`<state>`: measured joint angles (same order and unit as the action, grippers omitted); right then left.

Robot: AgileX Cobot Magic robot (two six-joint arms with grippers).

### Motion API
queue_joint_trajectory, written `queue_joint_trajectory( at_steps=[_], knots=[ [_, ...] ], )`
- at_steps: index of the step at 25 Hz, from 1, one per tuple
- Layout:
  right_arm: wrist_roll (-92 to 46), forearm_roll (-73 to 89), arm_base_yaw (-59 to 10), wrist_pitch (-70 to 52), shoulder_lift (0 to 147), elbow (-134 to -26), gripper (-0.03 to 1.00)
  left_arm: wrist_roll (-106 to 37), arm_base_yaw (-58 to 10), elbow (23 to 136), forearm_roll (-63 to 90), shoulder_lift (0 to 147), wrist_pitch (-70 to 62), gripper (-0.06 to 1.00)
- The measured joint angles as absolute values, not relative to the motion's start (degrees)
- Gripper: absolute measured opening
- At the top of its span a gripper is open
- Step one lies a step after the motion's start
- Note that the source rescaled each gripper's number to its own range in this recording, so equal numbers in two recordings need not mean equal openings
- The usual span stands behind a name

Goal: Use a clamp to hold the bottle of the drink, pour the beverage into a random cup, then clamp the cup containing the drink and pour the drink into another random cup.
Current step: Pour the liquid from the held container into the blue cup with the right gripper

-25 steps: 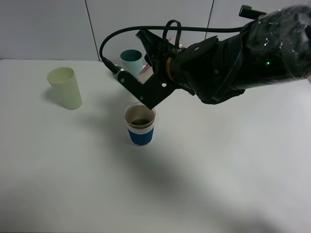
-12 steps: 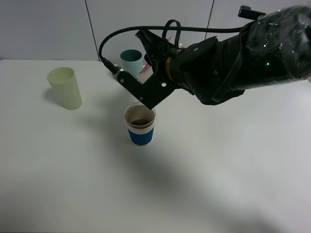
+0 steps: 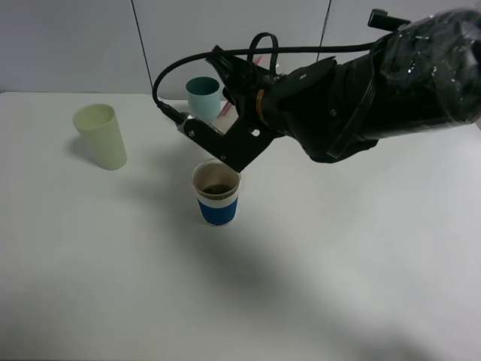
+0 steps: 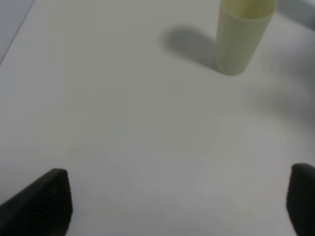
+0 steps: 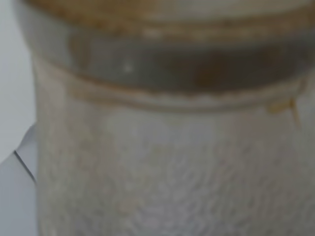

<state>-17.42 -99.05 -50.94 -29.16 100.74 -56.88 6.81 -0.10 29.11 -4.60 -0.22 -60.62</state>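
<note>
The bottle (image 5: 157, 147) fills the right wrist view: clear ribbed plastic with a brownish band near one end. My right gripper (image 3: 225, 139) is shut on it, tilted just above and behind the blue-banded white cup (image 3: 216, 197). In the exterior view the gripper hides nearly all of the bottle. Brown beverage (image 3: 218, 188) lies in the bottom of that cup. The pale yellow-green tumbler (image 3: 100, 136) (image 4: 242, 35) stands upright at the far left. My left gripper (image 4: 170, 206) is open over bare table, well short of the tumbler.
A teal tumbler (image 3: 203, 93) stands at the back, behind the right gripper. The bulky black right arm (image 3: 376, 83) reaches in from the right. A black cable (image 3: 173, 68) loops above the gripper. A white table (image 3: 338, 263) spreads all around the cups.
My right gripper has turned slightly with the bottle above the blue-banded cup. The cups and the left gripper have not moved.
</note>
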Motion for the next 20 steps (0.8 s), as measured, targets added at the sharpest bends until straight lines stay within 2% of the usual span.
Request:
queue_joint_trajectory(
  at_steps=[20],
  knots=[
    [-21.7, -99.1, -52.6, -28.5, 99.5, -56.9, 0.0, 6.8, -0.1, 29.1, -4.6, -0.2, -60.6, 0.95]
  ],
)
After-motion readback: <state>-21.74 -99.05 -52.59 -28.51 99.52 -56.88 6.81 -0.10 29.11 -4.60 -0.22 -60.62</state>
